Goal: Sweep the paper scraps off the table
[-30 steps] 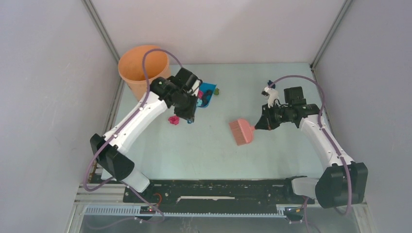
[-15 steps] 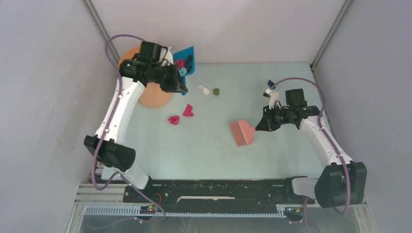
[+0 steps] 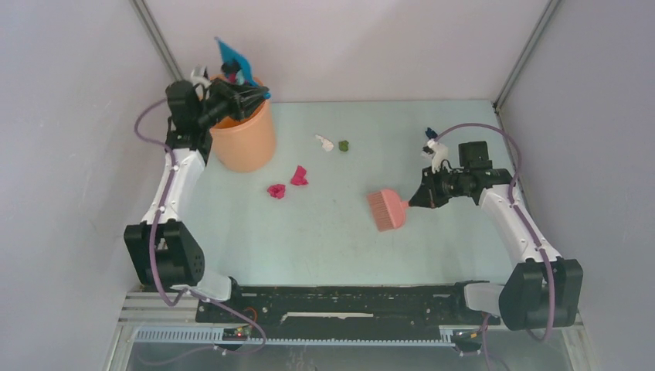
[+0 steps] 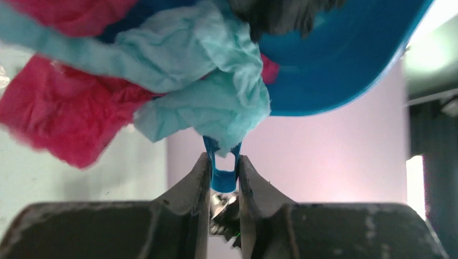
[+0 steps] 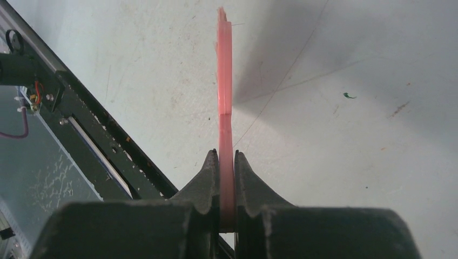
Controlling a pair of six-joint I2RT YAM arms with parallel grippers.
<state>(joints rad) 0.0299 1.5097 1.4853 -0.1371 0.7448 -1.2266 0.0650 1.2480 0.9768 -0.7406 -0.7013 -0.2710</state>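
With the left tool [image 4: 223,163] pinching the dustpan [image 4: 345,65] handle over the far-left pot [image 3: 247,143], tip steeper so the scraps [image 4: 200,91] slide in, while the right tool [image 5: 226,157] grips the brush [image 5: 224,81].

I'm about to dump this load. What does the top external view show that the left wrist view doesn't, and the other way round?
Only the top external view shows the orange pot, five paper scraps lying on the table (two magenta, one white, one green, one dark blue), and the right hand holding the pink brush. Only the left wrist view shows the left hand shut on the handle loop of the blue dustpan, with light blue and magenta scraps up close. Both show the dustpan carrying scraps.
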